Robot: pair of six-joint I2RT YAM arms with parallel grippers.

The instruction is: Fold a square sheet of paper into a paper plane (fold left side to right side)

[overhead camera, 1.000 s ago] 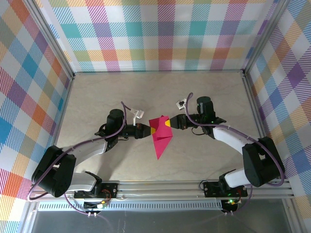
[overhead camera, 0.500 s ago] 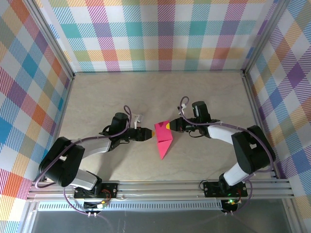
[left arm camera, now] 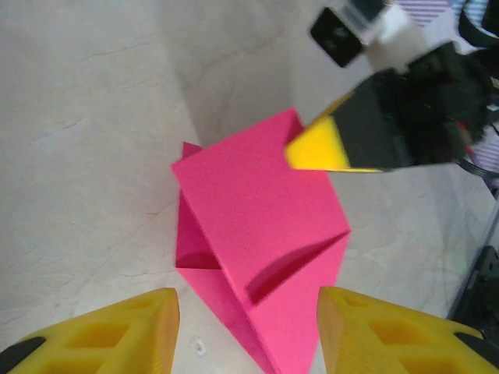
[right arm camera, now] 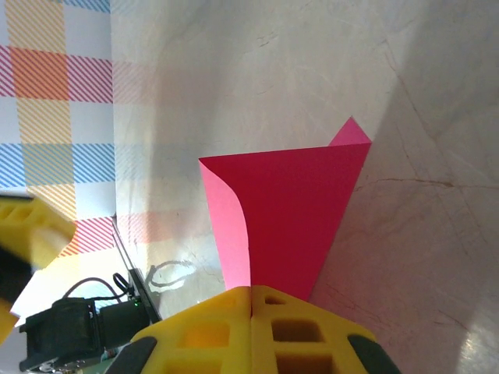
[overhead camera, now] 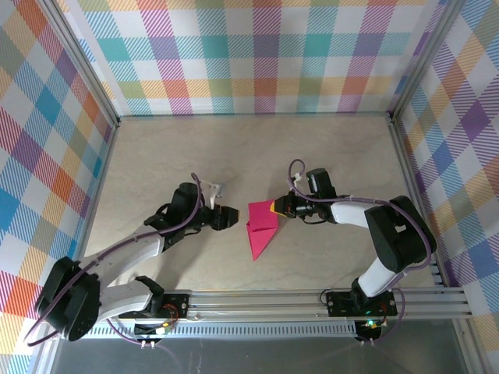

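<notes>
At the middle of the pale marble-look surface (overhead camera: 335, 156): a thin magenta-pink square sheet of paper (overhead camera: 260, 228), already creased into a narrow dart shape, point toward 6 o'clock. Lying low on the surface now, no longer lifted as it was a second ago.

Just let go by the yellow-tipped left fingers (overhead camera: 225, 218). Closed against the sheet's 9 o'clock edge a second ago; now parted about halfway, holding nothing, drawn back to 9 o'clock of the paper with a little bare surface between.

Pinched at its 1 o'clock corner by the yellow-tipped right fingers (overhead camera: 274, 208), pressed fully together on the paper. From the right wrist, a curling layer rising straight out of the closed tips.

Judged from this: left-to-right fold laid over and left to the right side alone. Crease not yet pressed flat, to go by the raised flap and the shadow beneath it in the left wrist view. Probably next: pressing along the fold line, with the right-hand pinch as anchor. Risk of the flap springing back if released too soon.
</notes>
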